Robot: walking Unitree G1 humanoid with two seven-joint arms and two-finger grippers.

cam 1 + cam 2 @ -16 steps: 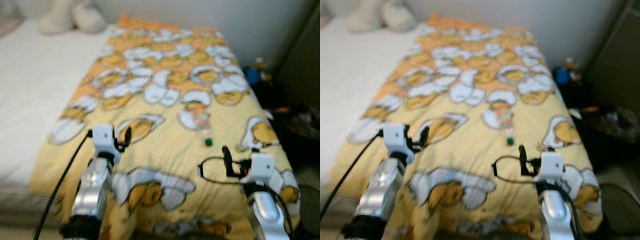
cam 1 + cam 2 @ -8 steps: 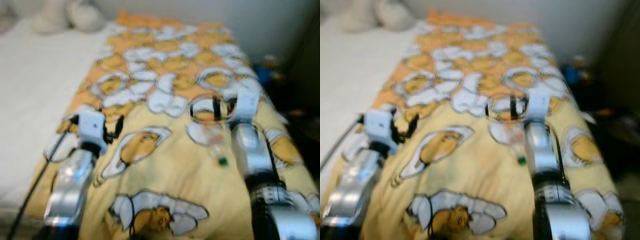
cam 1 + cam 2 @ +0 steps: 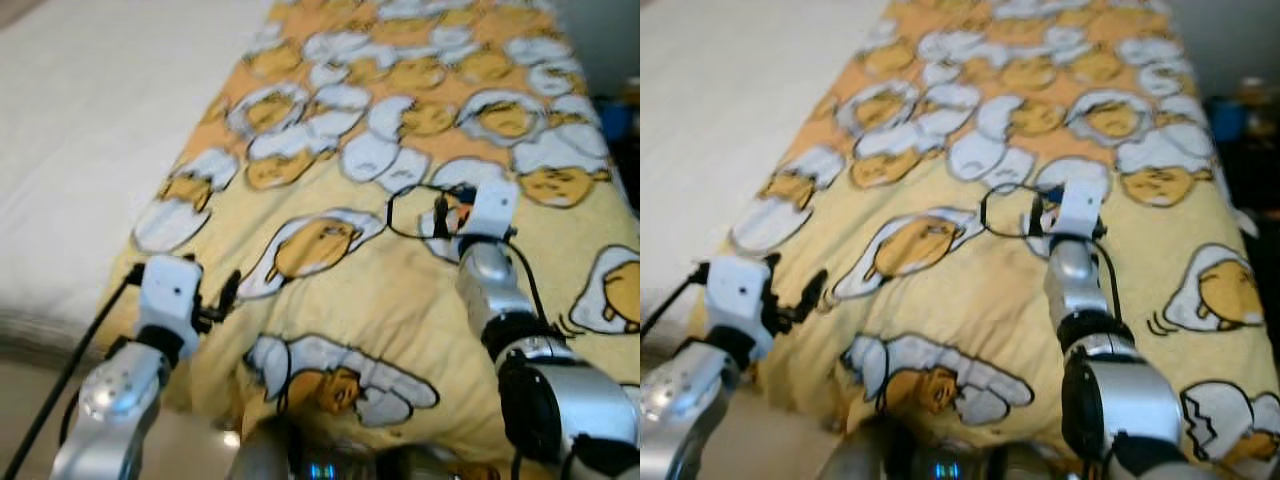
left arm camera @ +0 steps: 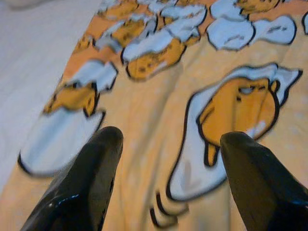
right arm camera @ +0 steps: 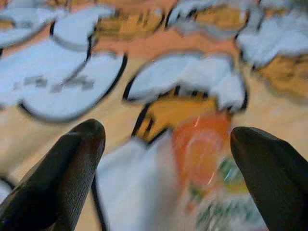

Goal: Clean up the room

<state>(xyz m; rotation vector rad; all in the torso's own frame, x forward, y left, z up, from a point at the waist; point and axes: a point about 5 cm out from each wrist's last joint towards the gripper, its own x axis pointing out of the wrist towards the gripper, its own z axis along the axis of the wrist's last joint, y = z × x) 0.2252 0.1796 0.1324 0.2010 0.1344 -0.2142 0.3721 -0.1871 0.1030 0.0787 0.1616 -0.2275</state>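
Note:
A small clear bottle (image 5: 204,151) with an orange label lies on the yellow egg-print blanket (image 3: 400,310) that covers the bed. My right gripper (image 5: 168,134) is stretched out over the blanket, open, with the bottle lying just beyond and between its two fingertips, not touched. In the eye views the right gripper (image 3: 437,215) sits at mid-bed and its wrist block hides the bottle. My left gripper (image 3: 225,295) hovers open over the blanket's near left corner, holding nothing; the left wrist view shows its fingers (image 4: 96,168) spread above the print.
A bare white sheet (image 3: 80,150) covers the left part of the bed. Pale floor (image 3: 20,400) lies beyond the bed's near left corner. A blue object (image 3: 1225,115) and dark clutter stand right of the bed.
My right arm has swung from the blanket's near edge forward to the bottle. The camera has come closer and tipped down. The left arm stays at the near left.

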